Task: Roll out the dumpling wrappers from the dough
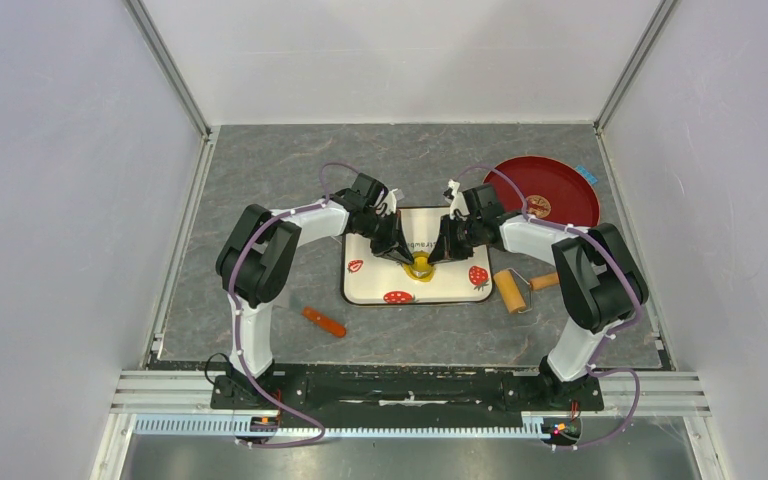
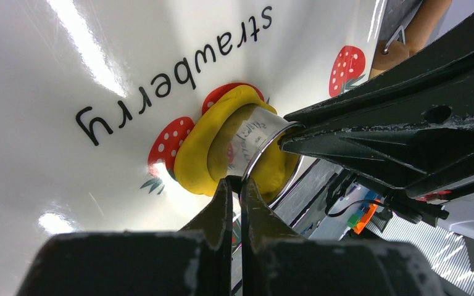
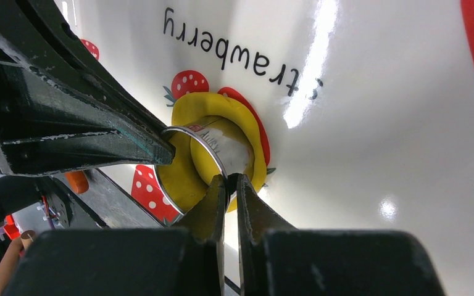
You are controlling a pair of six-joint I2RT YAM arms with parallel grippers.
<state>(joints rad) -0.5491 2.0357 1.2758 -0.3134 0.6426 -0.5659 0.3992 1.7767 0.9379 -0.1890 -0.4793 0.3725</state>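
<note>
Dough (image 1: 421, 272): a flattened yellow patch on the white strawberry-print tray (image 1: 370, 285), near the tray's centre, partly covering a red strawberry print. A metal ring cutter (image 2: 256, 132) sits in the dough, with yellow showing inside and outside its wall. The left gripper (image 2: 237, 185), reaching in from 9 o'clock, is pinched narrow on the ring's thin rim. The right gripper (image 3: 227, 182), from 3 o'clock, pinches the opposite rim likewise. On the grey surface (image 1: 260, 170): wooden roller (image 1: 510, 290) at the tray's 3 o'clock, red plate (image 1: 545, 190) at 1 o'clock, orange tool (image 1: 323, 321) at 8 o'clock.
</note>
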